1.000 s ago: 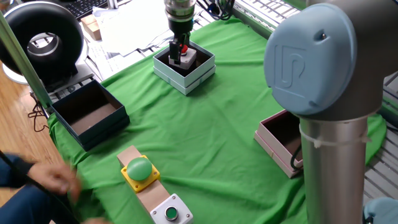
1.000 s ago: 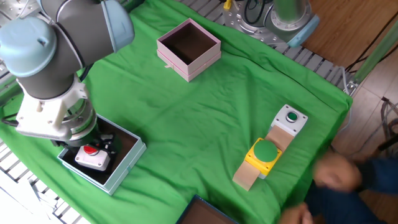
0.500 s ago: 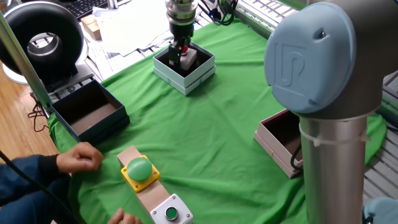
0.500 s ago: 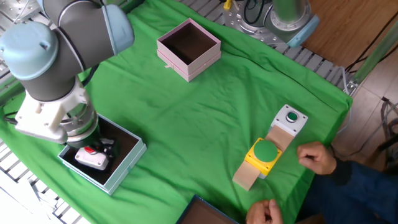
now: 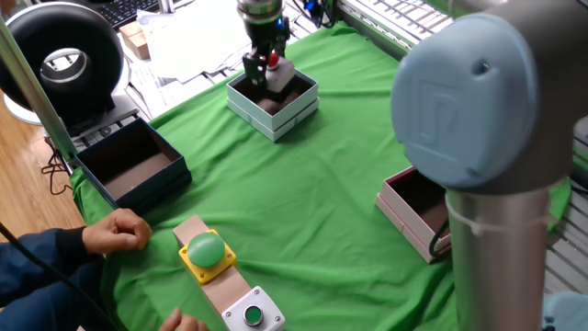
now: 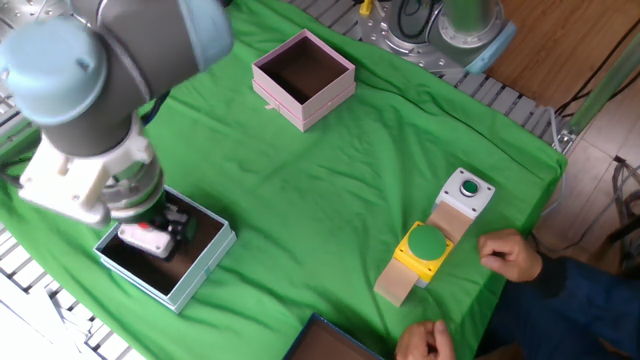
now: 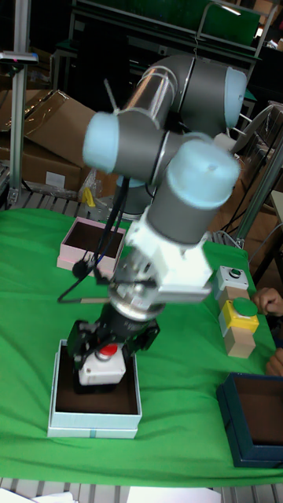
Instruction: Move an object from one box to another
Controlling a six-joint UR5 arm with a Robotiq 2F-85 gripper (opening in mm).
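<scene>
Two high oblique views from opposite desk [image 5: 322,202] sides, one low near frontal view, all sharing white box [image 7: 94,409].

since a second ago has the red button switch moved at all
Yes. The red button switch, clamped in the gripper, has risen a little, still in the white box.

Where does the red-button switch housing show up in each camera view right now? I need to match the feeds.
One fixed view: red-button switch housing top centre, between the jaws, in the white box.
The other fixed view: lower left, in the same box.
Tall fixed view: lower left, raised a little in the box.
Shared landmark: the pink box.
</scene>
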